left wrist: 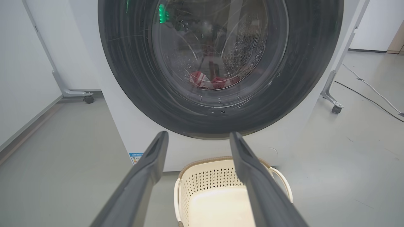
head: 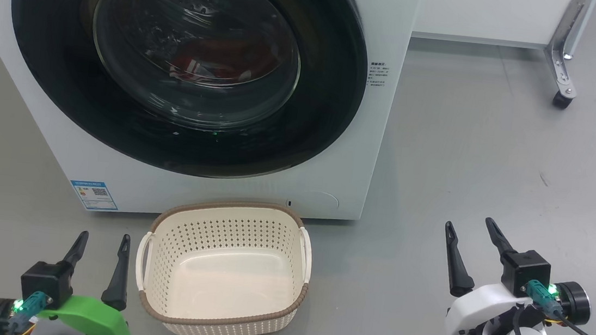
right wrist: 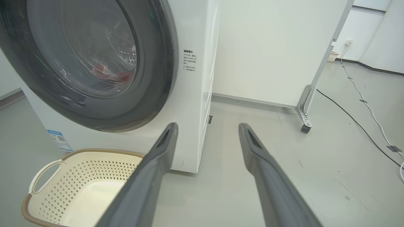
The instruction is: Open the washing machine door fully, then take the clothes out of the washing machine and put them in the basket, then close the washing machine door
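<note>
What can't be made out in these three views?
- clothes: head view, a red blur behind glare on the door glass; count unclear.
- washing machine door: head view, top cut off by the picture's edge; no latch discernible.
- printed text: head view, too small to read.
- basket: left wrist view, partly hidden behind the left gripper.

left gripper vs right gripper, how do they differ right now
The left gripper sits on a green mount; the right gripper sits on a white mount.
The left gripper is close beside the basket; the right gripper stands well apart from it, over bare floor.
The left gripper faces the washing machine door squarely; the right gripper points past the door's right edge.
Both are open and hold nothing.
</note>
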Robot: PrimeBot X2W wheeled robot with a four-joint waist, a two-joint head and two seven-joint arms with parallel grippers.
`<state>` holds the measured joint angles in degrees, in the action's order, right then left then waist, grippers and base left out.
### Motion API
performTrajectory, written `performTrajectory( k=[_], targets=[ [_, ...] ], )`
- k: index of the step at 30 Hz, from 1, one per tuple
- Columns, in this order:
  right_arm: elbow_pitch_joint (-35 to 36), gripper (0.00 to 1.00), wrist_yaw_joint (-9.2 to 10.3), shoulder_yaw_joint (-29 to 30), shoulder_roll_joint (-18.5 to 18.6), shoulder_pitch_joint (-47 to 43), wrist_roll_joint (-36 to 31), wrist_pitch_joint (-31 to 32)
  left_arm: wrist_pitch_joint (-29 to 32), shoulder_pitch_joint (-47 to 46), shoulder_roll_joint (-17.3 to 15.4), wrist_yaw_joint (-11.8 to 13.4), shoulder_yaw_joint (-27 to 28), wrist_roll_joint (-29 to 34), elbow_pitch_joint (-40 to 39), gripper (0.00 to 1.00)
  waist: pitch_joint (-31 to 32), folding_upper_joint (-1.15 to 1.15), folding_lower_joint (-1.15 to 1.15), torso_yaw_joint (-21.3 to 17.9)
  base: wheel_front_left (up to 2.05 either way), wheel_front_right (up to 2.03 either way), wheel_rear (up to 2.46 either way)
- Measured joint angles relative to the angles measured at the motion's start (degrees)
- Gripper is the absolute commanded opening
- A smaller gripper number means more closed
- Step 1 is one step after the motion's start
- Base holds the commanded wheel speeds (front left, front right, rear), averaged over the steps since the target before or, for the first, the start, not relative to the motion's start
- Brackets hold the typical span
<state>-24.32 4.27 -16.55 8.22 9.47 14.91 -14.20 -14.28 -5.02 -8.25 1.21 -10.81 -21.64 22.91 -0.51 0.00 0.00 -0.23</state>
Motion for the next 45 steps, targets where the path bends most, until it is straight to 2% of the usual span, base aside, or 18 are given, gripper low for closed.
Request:
performTrajectory(
  k=[24,25,26,32,36,45],
  targets=[
    [-0.16,1.00,0.36,2.34,-1.05,-0.23,-0.02,0.00,0.00,-1.85,0.20,-0.07,1.02,-0.52,2.18,1.00,0.05,0.00,0.00,0.07,0.00,0.00,0.00],
    [-0.21,0.32,0.35,2.47,-1.11,-0.23,-0.02,0.00,0.00,-2.01,0.20,-0.08,1.03,-0.51,2.22,1.00,0.05,0.00,0.00,0.08,0.00,0.00,0.00],
    [-0.21,0.00,0.35,2.59,-1.18,-0.25,-0.02,0.00,0.00,-2.10,0.20,-0.08,1.07,-0.51,2.22,1.00,0.05,0.00,0.00,0.09,0.00,0.00,0.00],
    [-0.21,0.00,-0.21,3.10,-1.75,-0.30,0.00,0.00,0.00,-2.10,0.24,-0.29,1.21,-0.49,2.30,1.00,0.05,0.00,0.00,0.12,0.00,0.00,0.00],
    [-0.20,0.00,-1.26,3.80,-2.38,-0.38,0.63,0.00,0.00,-2.11,0.31,-0.33,1.23,-0.42,2.35,1.00,0.04,0.00,0.00,0.15,0.00,0.00,0.00],
    [-0.21,0.00,-4.98,9.07,-4.93,-0.40,11.26,0.00,0.00,-2.27,0.40,-0.51,1.45,-0.23,2.07,1.00,-0.18,0.00,0.00,0.33,0.00,0.00,0.00]
  ],
)
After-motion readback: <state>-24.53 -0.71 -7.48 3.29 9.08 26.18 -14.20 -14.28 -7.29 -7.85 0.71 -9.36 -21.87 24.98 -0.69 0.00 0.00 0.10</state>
